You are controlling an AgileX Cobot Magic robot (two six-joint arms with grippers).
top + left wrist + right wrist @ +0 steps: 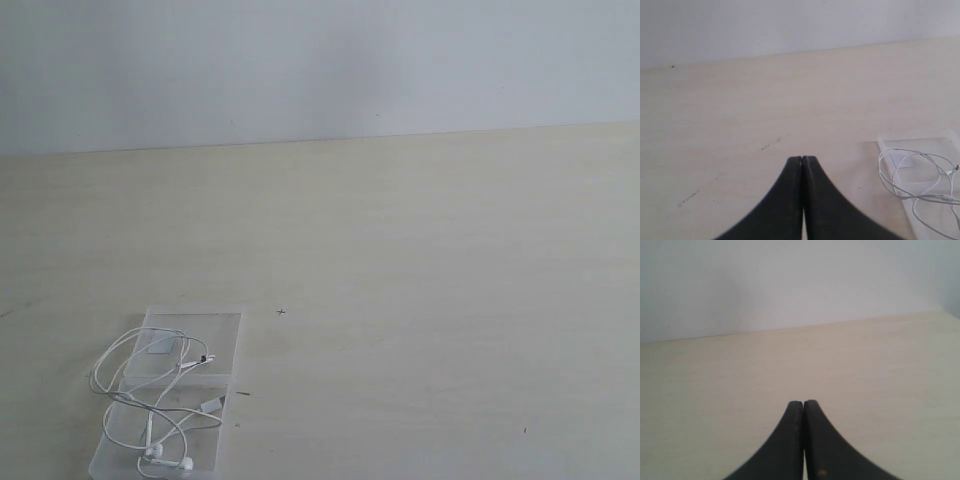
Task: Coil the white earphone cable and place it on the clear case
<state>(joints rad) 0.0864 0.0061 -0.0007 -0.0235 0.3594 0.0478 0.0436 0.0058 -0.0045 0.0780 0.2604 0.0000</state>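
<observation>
Neither arm shows in the exterior view, so each gripper can be judged only from its own wrist camera. The left gripper [802, 158] has its two black fingers pressed together along a thin seam, with nothing between them. The right gripper [803, 402] is pressed together in the same way and is also empty. Only the tapering tips are sharp in both views. The wider parts of the fingers are blurred and cut off by the picture edge.

The clear case [222, 340] lies flat on the pale wooden table [420, 300]. The white earphone cable [196, 362] rests on it in loose, uneven loops, and some loops hang over one long edge onto the table. The two earbuds [155, 451] lie at the near end of the case, which the frame cuts off. Because the plastic is transparent, its edges are hard to follow.

From the left wrist camera, the case [935, 142] sits to the side of the closed fingertips, well away from them. Only part of it is in the picture. The cable [932, 199] crosses it there.

A paler rectangle [160, 343] on the far half may be a label, but no writing can be read on it. Ahead of the right gripper there is only table and a plain wall [790, 285].
</observation>
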